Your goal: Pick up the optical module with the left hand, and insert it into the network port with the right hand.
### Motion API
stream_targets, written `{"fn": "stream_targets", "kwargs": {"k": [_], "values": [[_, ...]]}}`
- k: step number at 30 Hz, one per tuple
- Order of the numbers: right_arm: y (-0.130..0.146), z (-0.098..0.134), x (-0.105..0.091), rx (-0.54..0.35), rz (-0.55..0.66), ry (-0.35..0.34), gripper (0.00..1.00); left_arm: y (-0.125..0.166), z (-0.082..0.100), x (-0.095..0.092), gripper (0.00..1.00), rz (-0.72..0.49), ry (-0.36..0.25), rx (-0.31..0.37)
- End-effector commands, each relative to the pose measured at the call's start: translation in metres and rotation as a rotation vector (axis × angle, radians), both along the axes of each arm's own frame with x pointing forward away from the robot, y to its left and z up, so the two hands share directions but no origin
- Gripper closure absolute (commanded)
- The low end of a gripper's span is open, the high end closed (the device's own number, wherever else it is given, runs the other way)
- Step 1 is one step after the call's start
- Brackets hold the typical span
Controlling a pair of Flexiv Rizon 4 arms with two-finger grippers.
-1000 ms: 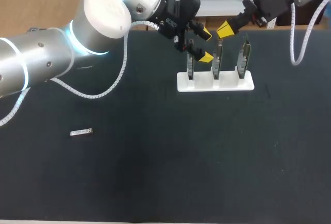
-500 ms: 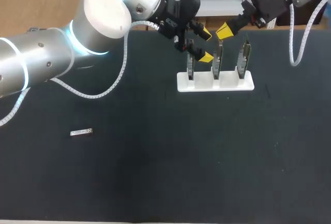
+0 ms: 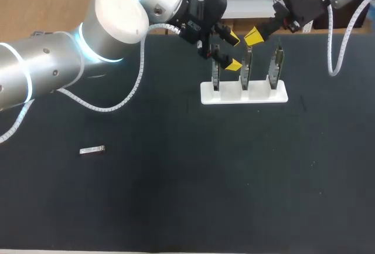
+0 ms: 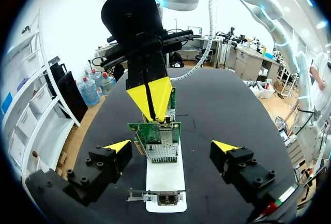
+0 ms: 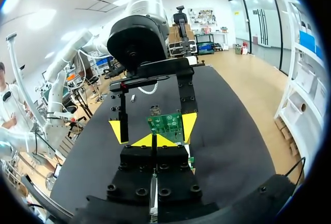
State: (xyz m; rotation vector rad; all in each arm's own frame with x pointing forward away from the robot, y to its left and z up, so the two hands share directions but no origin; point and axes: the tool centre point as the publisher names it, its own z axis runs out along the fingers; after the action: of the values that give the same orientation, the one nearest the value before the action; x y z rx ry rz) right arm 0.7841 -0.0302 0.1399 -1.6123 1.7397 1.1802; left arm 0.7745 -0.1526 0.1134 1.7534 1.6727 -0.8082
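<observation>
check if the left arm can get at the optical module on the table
Probably yes: the optical module lies alone on the table, nothing over it, and the left gripper is open and empty, though it hovers far off by the white card rack.

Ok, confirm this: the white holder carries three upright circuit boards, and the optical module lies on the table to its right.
Wrong side: the head view shows the optical module lying left of the white holder. The rest holds.
</observation>
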Motion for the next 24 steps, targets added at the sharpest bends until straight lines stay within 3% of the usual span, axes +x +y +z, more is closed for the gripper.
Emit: {"fn": "stream_targets", "kwargs": {"k": [1,15,24], "values": [[0.000,-0.011,0.002,0.003,0.001,0.002,1.00,-0.001,0.000,0.003,0.00,-0.004,0.004,0.005],[-0.005,0.018,-0.002,0.073,-0.012,-0.063,1.00,-0.001,0.000,0.003,0.00,-0.004,0.004,0.005],[-0.022,0.035,-0.006,0.105,-0.021,-0.102,1.00,-0.001,0.000,0.003,0.00,-0.004,0.004,0.005]]}}
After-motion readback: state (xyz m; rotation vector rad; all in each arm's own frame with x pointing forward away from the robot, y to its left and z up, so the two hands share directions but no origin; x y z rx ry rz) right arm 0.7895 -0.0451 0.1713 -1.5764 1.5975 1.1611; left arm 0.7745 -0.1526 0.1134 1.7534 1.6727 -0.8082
